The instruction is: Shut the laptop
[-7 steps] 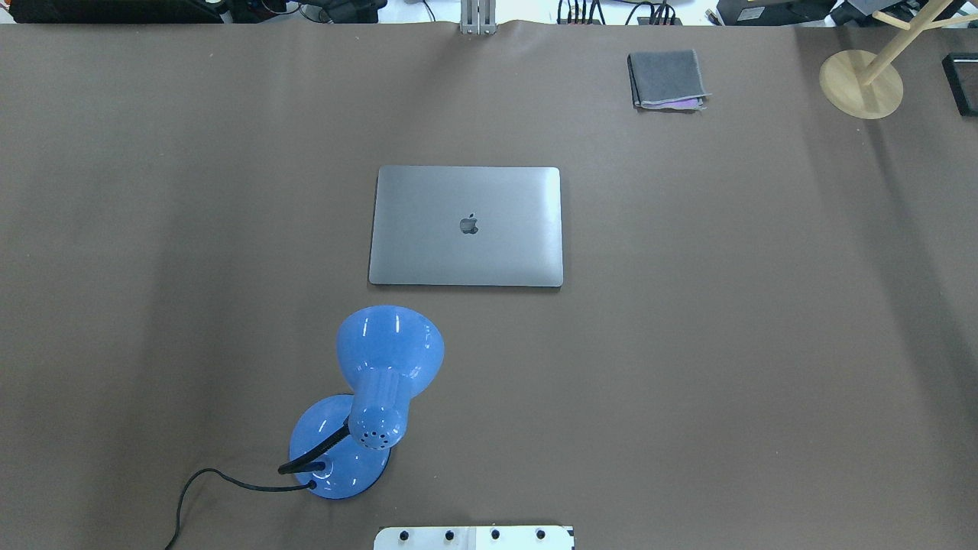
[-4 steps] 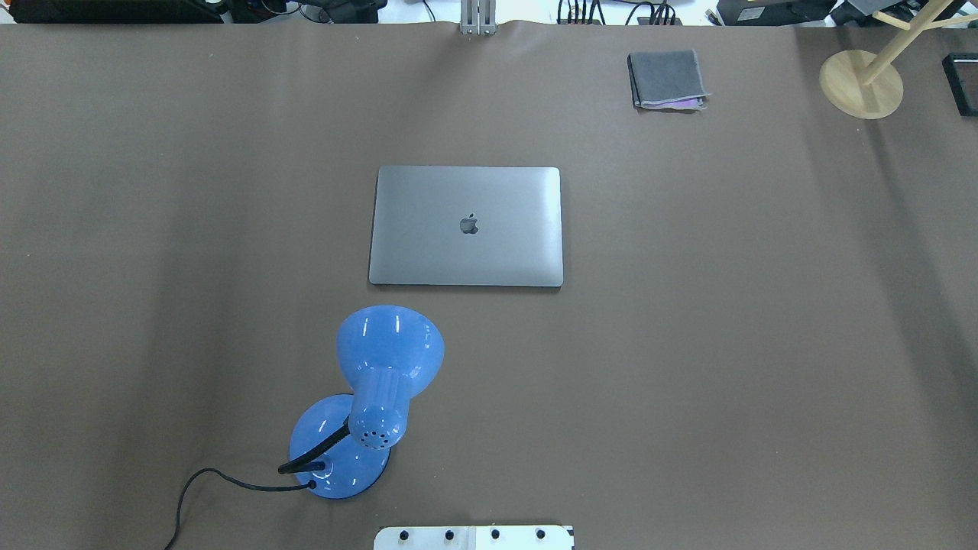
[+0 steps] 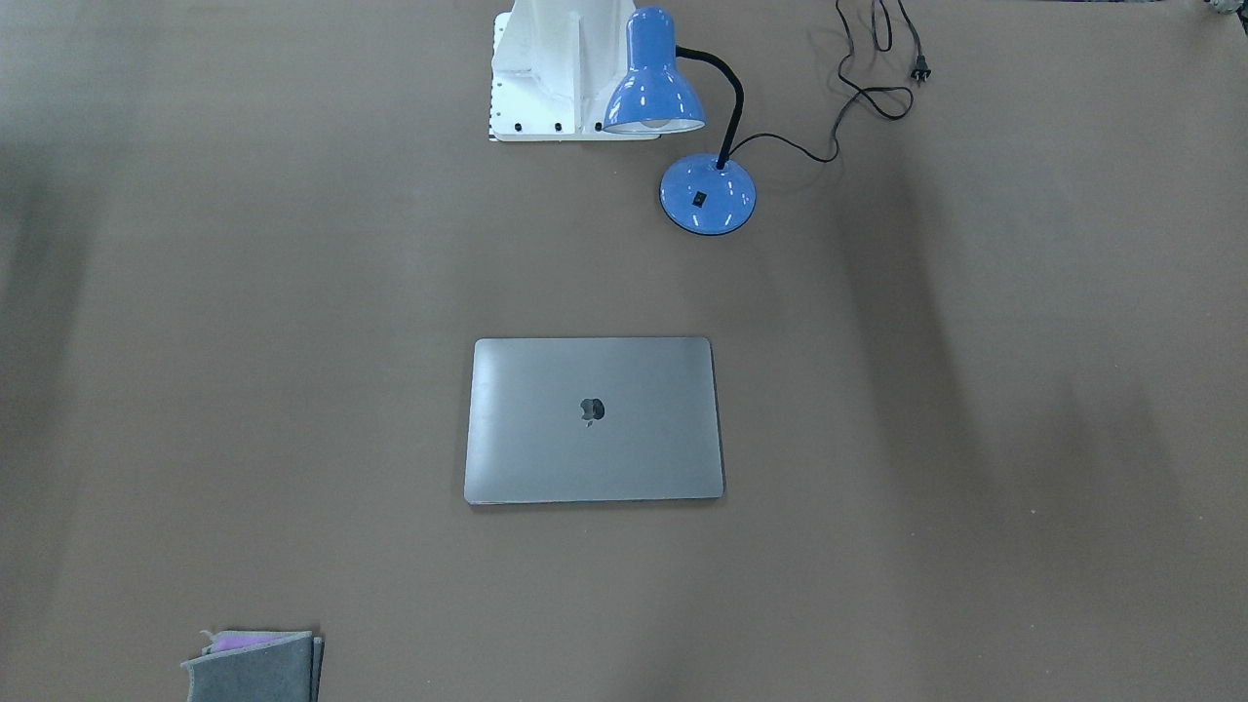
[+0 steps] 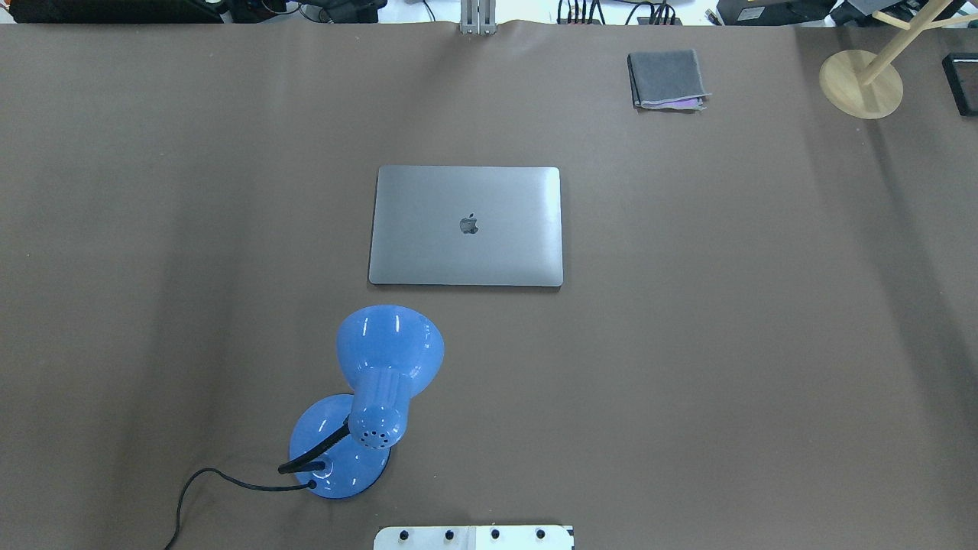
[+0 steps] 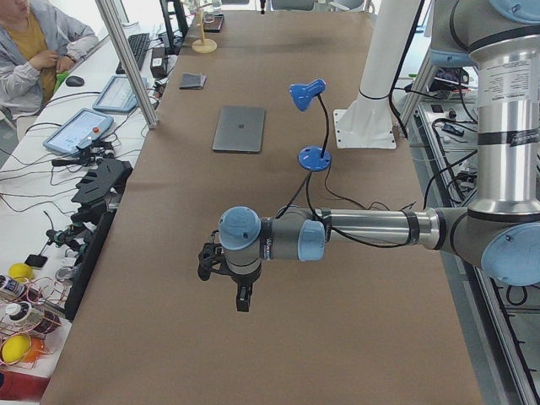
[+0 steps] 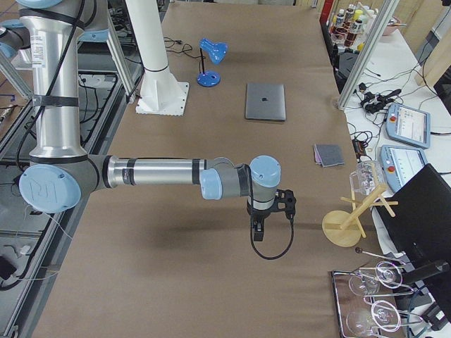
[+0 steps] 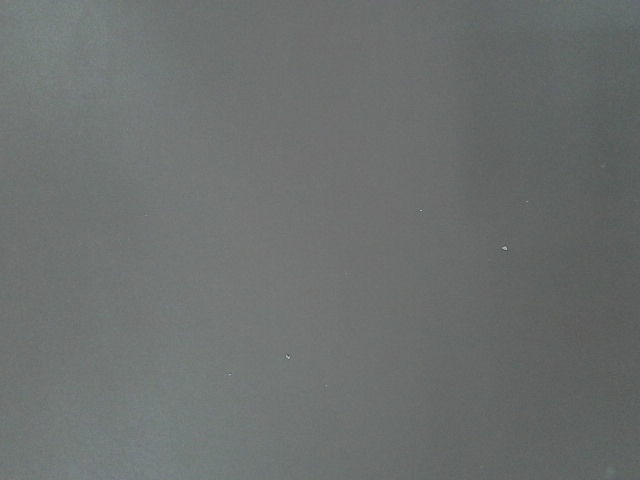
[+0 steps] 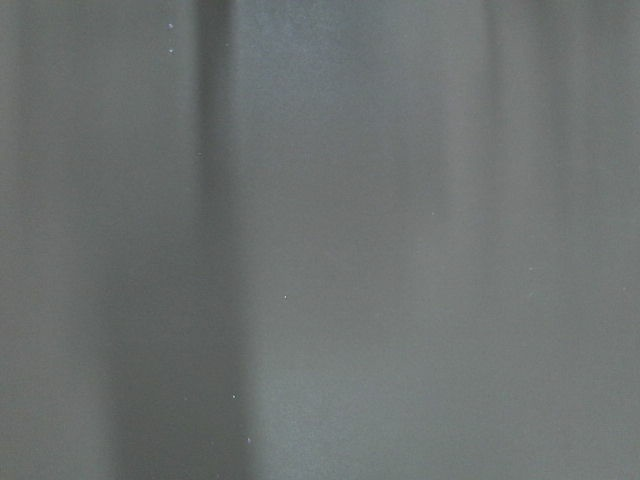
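The space-grey laptop lies flat in the middle of the brown table with its lid down and the dark apple logo facing up. It also shows in the front-facing view and both side views. My left gripper hangs over bare table far from the laptop, at the table's left end. My right gripper hangs over bare table at the right end. I cannot tell whether either is open or shut. Both wrist views show only plain table surface.
A blue desk lamp with a black cord stands between the laptop and my base. A grey felt pouch lies at the far right. A wooden stand is at the far right corner.
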{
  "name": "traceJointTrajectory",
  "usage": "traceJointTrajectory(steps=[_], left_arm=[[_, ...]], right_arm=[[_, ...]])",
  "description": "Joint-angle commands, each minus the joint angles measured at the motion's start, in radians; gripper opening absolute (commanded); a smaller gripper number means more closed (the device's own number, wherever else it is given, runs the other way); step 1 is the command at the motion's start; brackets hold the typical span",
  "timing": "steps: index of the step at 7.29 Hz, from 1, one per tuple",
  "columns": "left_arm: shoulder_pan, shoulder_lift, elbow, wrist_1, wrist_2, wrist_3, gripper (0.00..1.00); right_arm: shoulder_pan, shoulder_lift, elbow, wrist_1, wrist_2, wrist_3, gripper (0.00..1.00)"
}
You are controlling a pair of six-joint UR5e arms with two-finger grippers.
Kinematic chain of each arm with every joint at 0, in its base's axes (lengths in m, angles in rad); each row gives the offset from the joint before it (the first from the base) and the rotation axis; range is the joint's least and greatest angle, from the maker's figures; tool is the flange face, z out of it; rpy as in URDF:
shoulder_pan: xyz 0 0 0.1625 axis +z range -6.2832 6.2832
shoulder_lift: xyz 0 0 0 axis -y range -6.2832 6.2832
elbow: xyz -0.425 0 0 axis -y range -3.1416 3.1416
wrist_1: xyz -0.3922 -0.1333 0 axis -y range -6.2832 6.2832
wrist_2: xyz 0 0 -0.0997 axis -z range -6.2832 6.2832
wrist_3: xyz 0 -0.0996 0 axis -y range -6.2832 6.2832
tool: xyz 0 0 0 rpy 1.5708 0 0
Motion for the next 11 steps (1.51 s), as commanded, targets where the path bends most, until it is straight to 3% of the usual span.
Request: traceJointTrajectory(steps=[1, 11], left_arm=[[0.001, 0.004, -0.001, 0.000, -0.003, 0.000, 0.98], [0.001, 0.005, -0.056, 0.004, 0.005, 0.002, 0.98]], right_arm=[[-0.002, 0.002, 0.002, 0.000, -0.001, 0.002, 1.00], [-0.005, -0.004, 0.000, 0.000, 0.002, 0.000, 1.00]])
